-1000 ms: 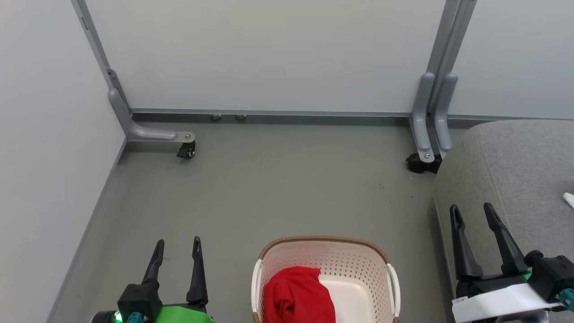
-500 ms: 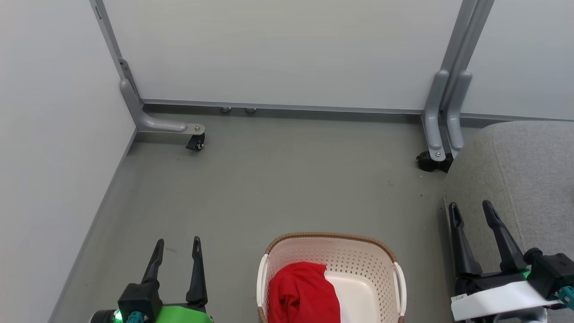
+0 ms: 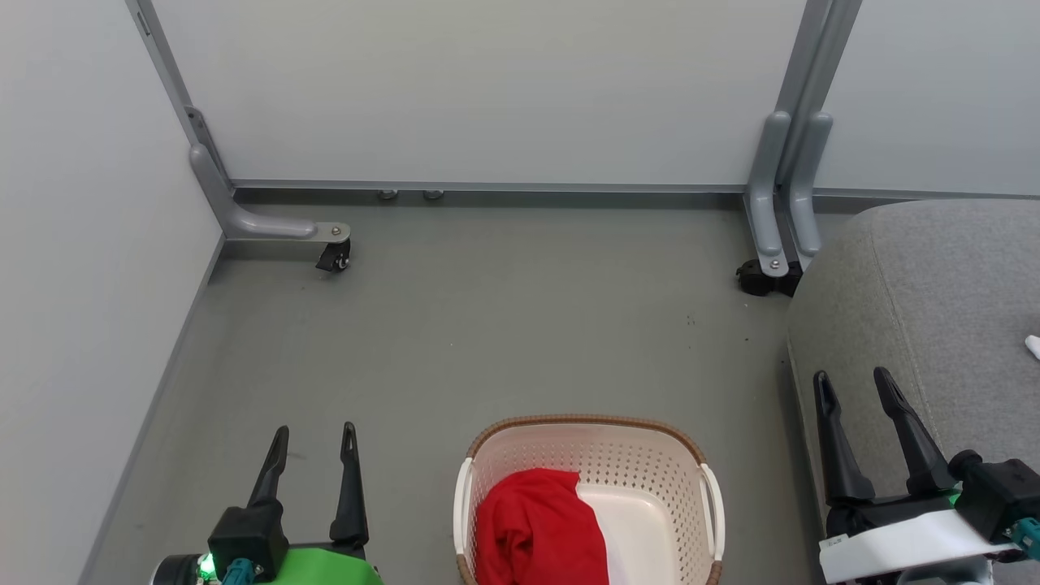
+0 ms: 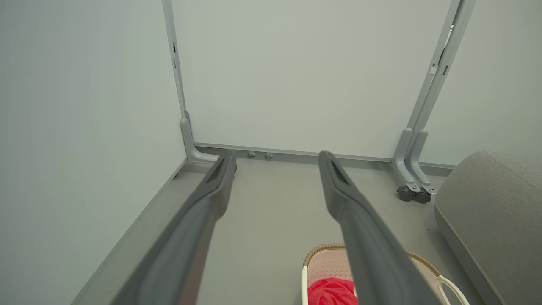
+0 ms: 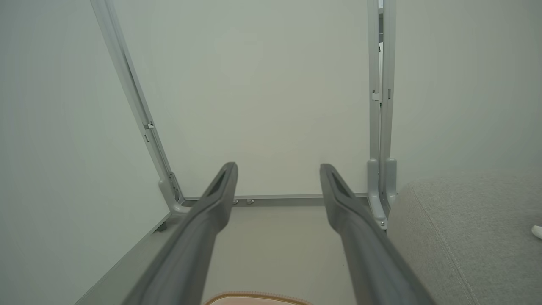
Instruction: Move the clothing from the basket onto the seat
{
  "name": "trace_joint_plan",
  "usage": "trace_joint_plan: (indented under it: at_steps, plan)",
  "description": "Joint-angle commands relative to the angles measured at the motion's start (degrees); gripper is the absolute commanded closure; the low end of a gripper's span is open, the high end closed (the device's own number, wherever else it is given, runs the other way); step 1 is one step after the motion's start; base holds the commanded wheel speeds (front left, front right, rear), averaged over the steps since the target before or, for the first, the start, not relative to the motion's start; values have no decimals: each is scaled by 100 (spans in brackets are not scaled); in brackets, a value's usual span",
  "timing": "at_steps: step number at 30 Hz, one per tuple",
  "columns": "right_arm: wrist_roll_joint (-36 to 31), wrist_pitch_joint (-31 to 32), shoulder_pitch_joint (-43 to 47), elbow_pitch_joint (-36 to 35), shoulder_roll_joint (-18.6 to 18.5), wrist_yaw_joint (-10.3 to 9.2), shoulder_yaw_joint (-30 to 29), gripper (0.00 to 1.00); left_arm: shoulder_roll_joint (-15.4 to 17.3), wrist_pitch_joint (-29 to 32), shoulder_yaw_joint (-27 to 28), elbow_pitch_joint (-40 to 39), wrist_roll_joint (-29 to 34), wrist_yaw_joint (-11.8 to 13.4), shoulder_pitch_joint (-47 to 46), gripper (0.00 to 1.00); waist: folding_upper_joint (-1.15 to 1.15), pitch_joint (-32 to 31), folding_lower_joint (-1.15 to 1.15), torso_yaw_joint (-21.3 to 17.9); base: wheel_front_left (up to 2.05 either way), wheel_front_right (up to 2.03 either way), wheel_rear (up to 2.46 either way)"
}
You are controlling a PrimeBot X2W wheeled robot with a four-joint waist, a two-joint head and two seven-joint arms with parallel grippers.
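Two grippers are in view, both released, with nothing between their fingers. The left gripper hangs above the bare grey floor, to the left of the small cream perforated plastic basket with a brown woven-look rim, and is clear of it. The right gripper hangs over the near left edge of the large grey woven-fabric seat cushion, fingers spread, without visible contact. The basket stands on the floor between the two grippers, near the seat cushion but apart from it; its white side handles face left and right in the head view. One bright red fabric garment lies bunched inside the basket against its left wall, leaving the cream bottom bare on the right side. A small white item lies on the seat cushion at the right edge of the head view; too little of it shows to identify it. Pale partition panels on grey posts with black casters close off the floor behind.
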Motion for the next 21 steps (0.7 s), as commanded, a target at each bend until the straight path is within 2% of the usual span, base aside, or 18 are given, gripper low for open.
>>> trace_joint_plan:
  at_steps: [1, 7, 12, 16, 21]
  plan:
    - [41, 1, -52, 7, -27, -9, 1, 0, 22, 0, 28, -37, 17, -7, -72, 0, 0, 13, 0, -14, 0, 0, 0]
    - [49, 1, -85, -20, -109, -9, 36, 0, 22, 0, -41, -30, 20, -29, -105, 0, 0, 142, 0, -98, 0, 0, 0]
    - [119, 1, -166, -13, -302, -9, 76, 0, 21, 0, -329, 192, -19, 31, -253, 0, 0, 460, 0, -241, 0, 0, 0]
    - [240, 1, -408, -132, -606, -9, 61, 0, 21, 0, -720, 378, 48, 160, -685, 0, 0, 1106, 0, -448, 0, 0, 0]
    - [487, 1, -801, -288, -984, -9, -10, 0, 22, 0, -1349, 1066, -12, 388, -1431, 0, 0, 1950, 0, -785, 0, 0, 0]
